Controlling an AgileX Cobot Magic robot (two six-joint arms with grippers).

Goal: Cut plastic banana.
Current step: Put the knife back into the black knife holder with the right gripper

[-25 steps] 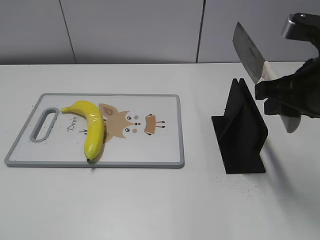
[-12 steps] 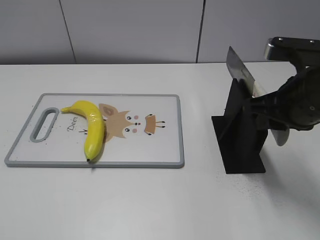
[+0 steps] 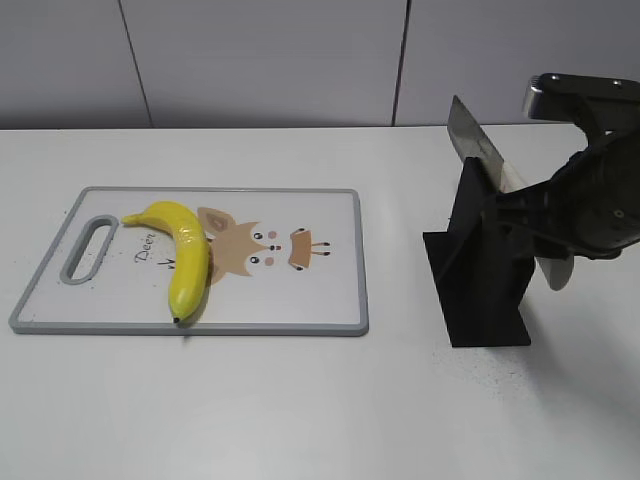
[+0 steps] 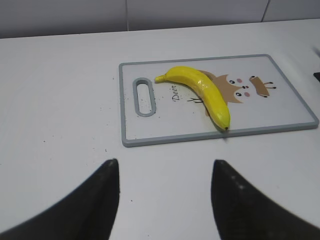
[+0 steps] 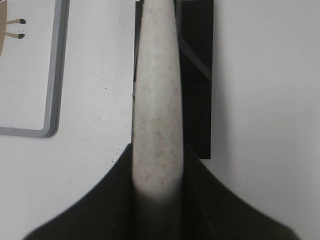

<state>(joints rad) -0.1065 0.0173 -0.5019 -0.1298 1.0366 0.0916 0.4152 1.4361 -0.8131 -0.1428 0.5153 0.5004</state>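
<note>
The yellow plastic banana (image 3: 182, 252) lies whole on the left part of the grey-rimmed cutting board (image 3: 330, 300); it also shows in the left wrist view (image 4: 202, 92). My right gripper (image 3: 545, 215) is shut on the pale handle (image 5: 157, 100) of a knife, whose steel blade (image 3: 470, 138) sits down in the slot of the black knife stand (image 3: 482, 265). My left gripper (image 4: 164, 172) is open and empty, high over bare table in front of the board's near edge (image 4: 220, 136).
The board carries a cartoon deer print (image 3: 260, 245) and a handle slot (image 3: 88, 245) at its left end. The black stand's base (image 5: 197, 75) lies under the knife handle. A grey wall runs behind the white table.
My right gripper has lowered the knife from up in the air above the stand down into the stand's slot. The banana and the board have not moved.
</note>
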